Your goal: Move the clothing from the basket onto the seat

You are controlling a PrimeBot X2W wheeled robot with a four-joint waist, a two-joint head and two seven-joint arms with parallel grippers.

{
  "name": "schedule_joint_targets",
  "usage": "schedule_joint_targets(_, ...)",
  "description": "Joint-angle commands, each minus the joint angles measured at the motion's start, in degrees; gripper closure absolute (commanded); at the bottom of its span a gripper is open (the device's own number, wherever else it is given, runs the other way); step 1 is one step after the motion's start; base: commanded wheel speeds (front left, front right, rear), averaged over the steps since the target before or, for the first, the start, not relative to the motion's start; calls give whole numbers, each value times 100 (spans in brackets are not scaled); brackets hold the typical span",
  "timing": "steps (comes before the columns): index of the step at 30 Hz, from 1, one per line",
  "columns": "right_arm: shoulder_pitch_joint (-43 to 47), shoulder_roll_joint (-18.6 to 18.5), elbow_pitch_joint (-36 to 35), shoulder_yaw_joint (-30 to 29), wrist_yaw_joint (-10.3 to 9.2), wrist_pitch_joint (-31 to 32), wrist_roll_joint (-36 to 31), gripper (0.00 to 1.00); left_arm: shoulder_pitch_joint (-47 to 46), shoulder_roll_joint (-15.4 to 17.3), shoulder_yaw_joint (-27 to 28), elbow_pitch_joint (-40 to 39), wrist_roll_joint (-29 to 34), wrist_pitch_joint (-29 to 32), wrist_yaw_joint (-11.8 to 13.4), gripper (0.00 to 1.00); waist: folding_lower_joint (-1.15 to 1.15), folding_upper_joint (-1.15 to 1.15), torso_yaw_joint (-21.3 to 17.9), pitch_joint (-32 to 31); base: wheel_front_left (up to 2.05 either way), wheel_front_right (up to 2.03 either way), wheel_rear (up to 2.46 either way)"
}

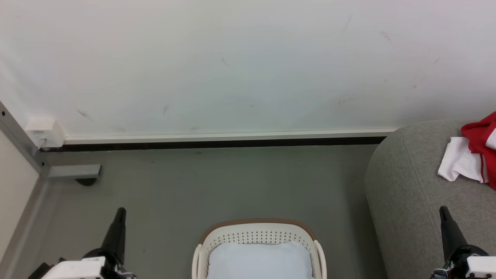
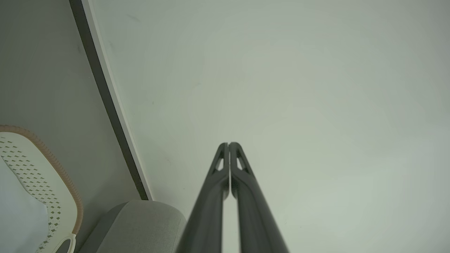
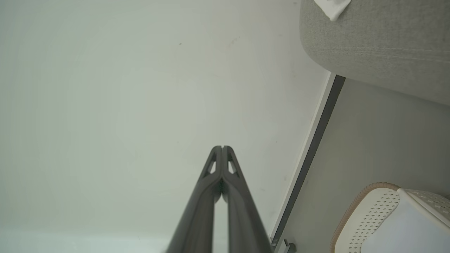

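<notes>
Clothing [image 1: 477, 149] is lying on the seat [image 1: 407, 186], ahead and right of your right claw [image 1: 444, 210], the nearer one. The basket [image 1: 257, 229] is holding a pale pad [image 1: 259, 259]. Both claws, the left claw [image 1: 121, 211] included, are sitting closed and empty.

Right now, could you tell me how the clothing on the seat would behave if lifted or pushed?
The clothing would probably flop and drape: it lies crumpled in soft folds on the seat. Pushed, it likely bunches rather than slides, since the upholstery looks textured.
</notes>
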Motion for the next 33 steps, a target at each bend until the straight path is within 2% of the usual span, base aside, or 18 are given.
schedule_joint_targets(1,-68,-42,-26,-24,-12,16,6,100,-49,8,10,-21,-76,20,-31,100,0,0,0,0,0,0,0)
schedule_joint_targets(33,-68,-41,-26,-23,-12,15,6,100,-49,9,9,-22,-77,19,-31,100,0,0,0,0,0,0,0)
